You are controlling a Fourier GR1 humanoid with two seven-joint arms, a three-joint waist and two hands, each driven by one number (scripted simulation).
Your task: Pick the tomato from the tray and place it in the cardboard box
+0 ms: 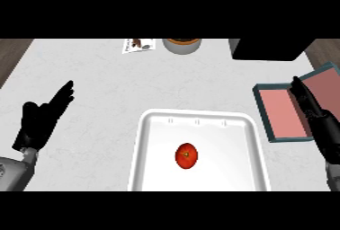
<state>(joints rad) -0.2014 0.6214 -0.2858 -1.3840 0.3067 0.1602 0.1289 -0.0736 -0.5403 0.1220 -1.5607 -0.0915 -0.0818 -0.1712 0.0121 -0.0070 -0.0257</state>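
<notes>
A red tomato [187,156] lies in the middle of a white tray [149,148] near the counter's front edge. To the tray's right sits a shallow box [282,112] with a grey-blue rim and pink inside, partly cut off by the view's edge. My right hand [312,112] is over the box's right part, fingers straight and pointing away from me, holding nothing. At the left edge, well clear of the tray, my left hand [41,120] rests open with its fingers up.
At the counter's far edge stand a round grey pot [181,45] and a small printed card [138,45]. A dark object [269,48] sits at the far right. Wood floor shows past the counter's left and right corners.
</notes>
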